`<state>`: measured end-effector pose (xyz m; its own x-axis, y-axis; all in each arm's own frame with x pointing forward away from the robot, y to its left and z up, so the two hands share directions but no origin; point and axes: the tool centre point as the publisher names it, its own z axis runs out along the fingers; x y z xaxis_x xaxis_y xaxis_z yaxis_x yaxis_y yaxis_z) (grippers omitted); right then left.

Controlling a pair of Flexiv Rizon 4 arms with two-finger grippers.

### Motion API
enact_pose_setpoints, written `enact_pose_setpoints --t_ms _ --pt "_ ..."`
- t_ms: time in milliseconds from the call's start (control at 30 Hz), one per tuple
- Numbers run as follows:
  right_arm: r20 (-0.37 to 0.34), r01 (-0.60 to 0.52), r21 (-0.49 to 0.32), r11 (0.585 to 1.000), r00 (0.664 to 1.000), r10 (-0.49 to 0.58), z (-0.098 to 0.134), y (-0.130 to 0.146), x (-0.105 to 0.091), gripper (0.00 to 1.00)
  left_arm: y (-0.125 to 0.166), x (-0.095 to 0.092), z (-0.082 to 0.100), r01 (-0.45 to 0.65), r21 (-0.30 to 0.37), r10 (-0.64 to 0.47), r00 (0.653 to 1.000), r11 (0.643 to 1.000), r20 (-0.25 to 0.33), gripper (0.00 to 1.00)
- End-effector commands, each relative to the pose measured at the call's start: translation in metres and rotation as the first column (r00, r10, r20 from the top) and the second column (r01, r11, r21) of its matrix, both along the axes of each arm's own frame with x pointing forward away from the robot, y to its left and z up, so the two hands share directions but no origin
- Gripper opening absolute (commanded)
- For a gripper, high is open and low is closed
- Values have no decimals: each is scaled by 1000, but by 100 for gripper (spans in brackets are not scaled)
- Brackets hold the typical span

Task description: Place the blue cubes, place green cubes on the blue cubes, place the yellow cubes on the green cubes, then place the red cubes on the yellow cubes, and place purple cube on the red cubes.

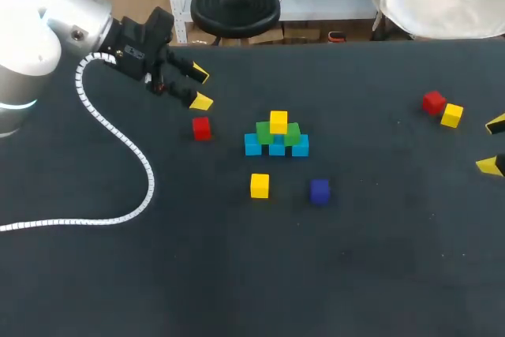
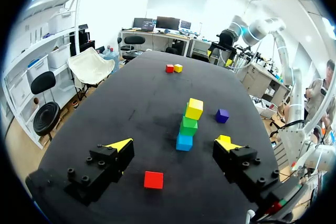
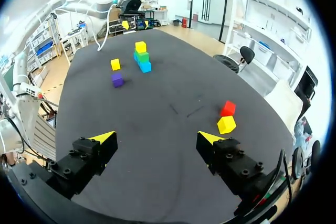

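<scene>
Pyramid mid tabletop (image 1: 237, 274): 3 blue cubes (image 1: 276, 147), 2 green cubes (image 1: 265, 132) on em, top yellow cube (image 1: 278, 121). Around it: near red cube (image 1: 201, 128) at 9 o'clock, loose yellow cube (image 1: 259, 185) at 7, purple cube (image 1: 319, 191) at 5, far red cube (image 1: 432, 102) + far yellow cube (image 1: 451, 114) at 3. Left end effector (image 1: 200, 88) released, empty, at 10. Right end effector (image 1: 494, 145) released too, at 3.

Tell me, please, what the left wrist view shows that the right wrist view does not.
Only the left wrist view shows the lone red cube, lying untouched below the open left claw. Only the right wrist view shows all of the loose yellow cube beside the purple cube. Both show the stack of blue, green and yellow cubes, the purple cube, and the second red cube next to the second yellow cube.
</scene>
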<state>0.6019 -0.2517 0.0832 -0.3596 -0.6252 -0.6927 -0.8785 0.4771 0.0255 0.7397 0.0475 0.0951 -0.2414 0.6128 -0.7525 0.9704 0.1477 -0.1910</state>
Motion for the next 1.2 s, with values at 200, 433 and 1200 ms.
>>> enact_pose_setpoints --t_ms 200,433,1200 --pt "54 31 13 999 998 -32 -11 -52 23 100 0 2 0 3 2 -3 1000 1000 -3 100" --pt "143 -17 15 1000 990 15 -16 -71 54 100 0 2 0 3 2 -3 1000 1000 -3 100" --pt "100 -36 86 996 995 27 -55 -24 98 100 0 2 0 3 2 -3 1000 1000 -3 100"
